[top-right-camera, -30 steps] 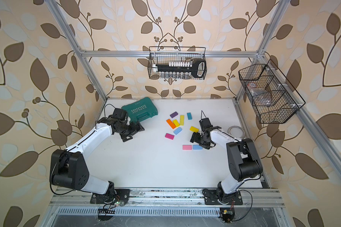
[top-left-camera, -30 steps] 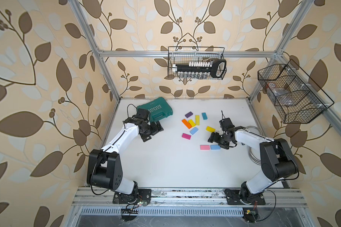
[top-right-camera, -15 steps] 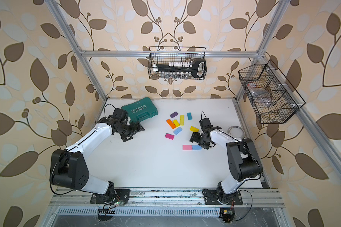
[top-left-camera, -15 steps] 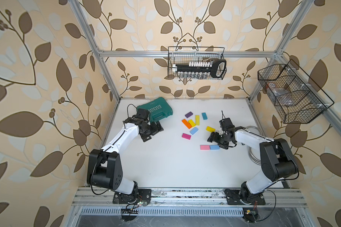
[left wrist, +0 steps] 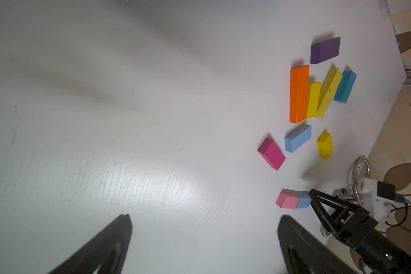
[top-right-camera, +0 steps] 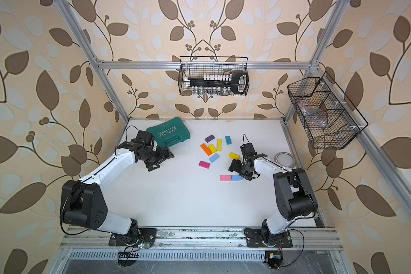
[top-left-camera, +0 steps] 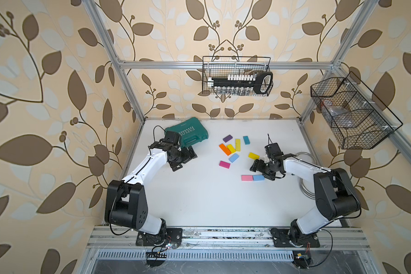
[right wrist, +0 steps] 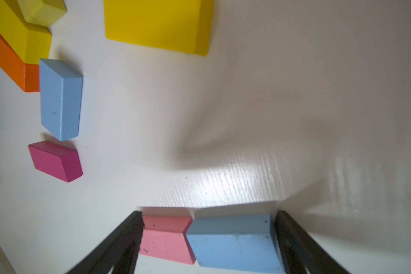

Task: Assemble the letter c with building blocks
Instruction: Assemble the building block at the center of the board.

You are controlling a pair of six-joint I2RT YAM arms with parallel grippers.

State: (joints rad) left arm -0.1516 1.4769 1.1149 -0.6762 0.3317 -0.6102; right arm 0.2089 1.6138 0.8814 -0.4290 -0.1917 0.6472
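Desk (top-left-camera: 199, 204): white and carrying everything. I judge the bare stretch around the pair to be room enough for the letter.
Green case (top-left-camera: 188, 137): in the far left corner, well apart from the blocks. It is no part of the job and is best left alone.
Left gripper (top-left-camera: 185, 161): jaws spread wide and empty, just beside the case. It is best kept parked there, out of the right arm's way.
Right gripper (right wrist: 208, 217): low over the desk, with jaws spread wide and bracketing the pair end to end. Whether they press on the pair or only stand beside it, I cannot tell.
Loose blocks: the orange block (top-left-camera: 224, 149), two yellow blocks (top-left-camera: 231, 148), teal block (top-left-camera: 246, 140), purple block (top-left-camera: 227, 138), spare blue block (top-left-camera: 233, 157) and magenta block (top-left-camera: 224, 164) lie farther back. A third yellow block (top-left-camera: 254, 155) lies near the right gripper.
Pair: the pink block (right wrist: 166, 242) and the light blue block (right wrist: 233, 246) lie flat, touching end to end. They are probably the first stroke of the C. The step in hand looks like squaring them, so close gently along the row and avoid a sideways shove.
Seam: the ends meet, roughly in line. Afterwards spread the jaws fully and rise straight up so neither block gets dragged.
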